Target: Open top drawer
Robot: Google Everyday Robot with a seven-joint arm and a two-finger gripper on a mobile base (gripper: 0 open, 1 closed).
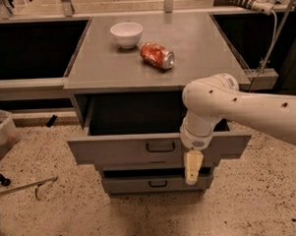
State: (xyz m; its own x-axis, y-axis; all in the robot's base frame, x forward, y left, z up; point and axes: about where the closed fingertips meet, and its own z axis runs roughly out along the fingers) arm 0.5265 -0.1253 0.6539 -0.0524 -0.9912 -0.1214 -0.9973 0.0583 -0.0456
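The top drawer [120,149] is a wide grey metal front with a small black loop handle [160,147] at its centre. It stands pulled out from the cabinet, and its dark inside shows behind the front. My gripper [192,168] hangs cream-coloured below the white arm [211,105], just right of the handle and apart from it. Its tip reaches down over the gap above the lower drawer [136,184].
A white bowl [126,34] and a red can [157,55] lying on its side sit on the grey cabinet top [101,68]. A clear bin [1,138] stands on the floor at left. A thin rod [25,186] lies on the floor. A power strip [241,0] and cable hang at upper right.
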